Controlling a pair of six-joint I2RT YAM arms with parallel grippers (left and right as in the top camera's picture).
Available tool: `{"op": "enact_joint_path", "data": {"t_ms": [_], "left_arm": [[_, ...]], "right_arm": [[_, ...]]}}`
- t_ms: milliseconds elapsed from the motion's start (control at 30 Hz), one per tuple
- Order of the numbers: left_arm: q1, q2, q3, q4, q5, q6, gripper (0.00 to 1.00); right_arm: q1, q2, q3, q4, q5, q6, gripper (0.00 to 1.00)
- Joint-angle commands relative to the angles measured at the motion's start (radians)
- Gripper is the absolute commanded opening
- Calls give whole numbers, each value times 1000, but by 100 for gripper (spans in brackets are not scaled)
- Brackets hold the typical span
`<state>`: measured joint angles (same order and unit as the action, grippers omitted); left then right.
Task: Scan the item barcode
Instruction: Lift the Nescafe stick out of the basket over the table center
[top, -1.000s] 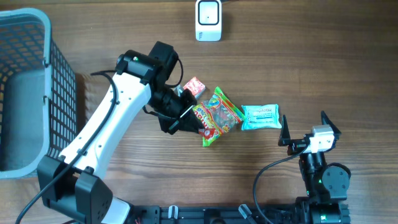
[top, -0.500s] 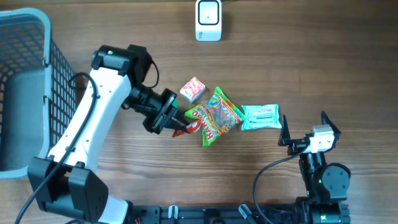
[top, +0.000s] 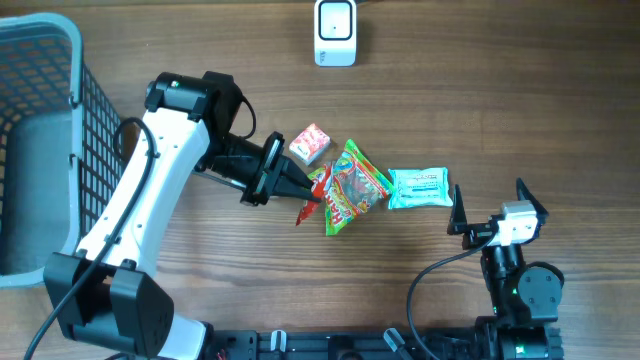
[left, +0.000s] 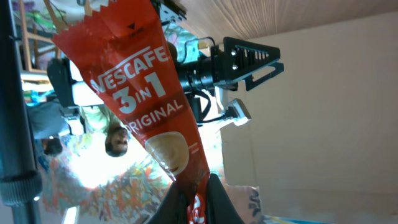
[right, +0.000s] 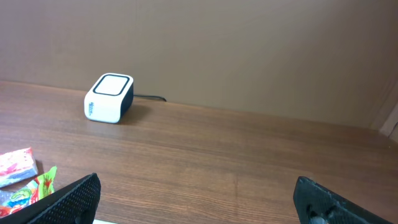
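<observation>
Above the brown wooden bench (top: 520, 110), the left jaws are clamped on the red Nescafé coffee sachet (top: 308, 205), picked up but well apart from the white box-shaped scanner (top: 335, 32), so scanning remains; the right jaws stand wide apart.

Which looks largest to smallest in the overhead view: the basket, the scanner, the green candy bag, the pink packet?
1. basket
2. green candy bag
3. scanner, only a little smaller than the bag
4. pink packet
</observation>
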<state>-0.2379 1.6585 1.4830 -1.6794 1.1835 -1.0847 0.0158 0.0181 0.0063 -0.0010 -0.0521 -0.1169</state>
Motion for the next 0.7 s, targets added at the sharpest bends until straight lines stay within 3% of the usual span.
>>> {"op": "enact_joint_path", "data": {"t_ms": [0,100,233,433,667], "left_arm": [[6,-9,2,-5,37,-44,4],[6,-9,2,-5,40,85,4],[7,-9,2,23,88,169,4],[6,-9,2,222,368,509,4],[6,-9,2,222,394,501,4]], "right_arm": [[-2,-8,-1,2,-1,12,100],[-2,-8,-1,2,-1,12,100],[-2,-8,-1,2,-1,12,100],[-2,-8,-1,2,-1,12,100],[-2,-8,-1,2,-1,12,100]]}}
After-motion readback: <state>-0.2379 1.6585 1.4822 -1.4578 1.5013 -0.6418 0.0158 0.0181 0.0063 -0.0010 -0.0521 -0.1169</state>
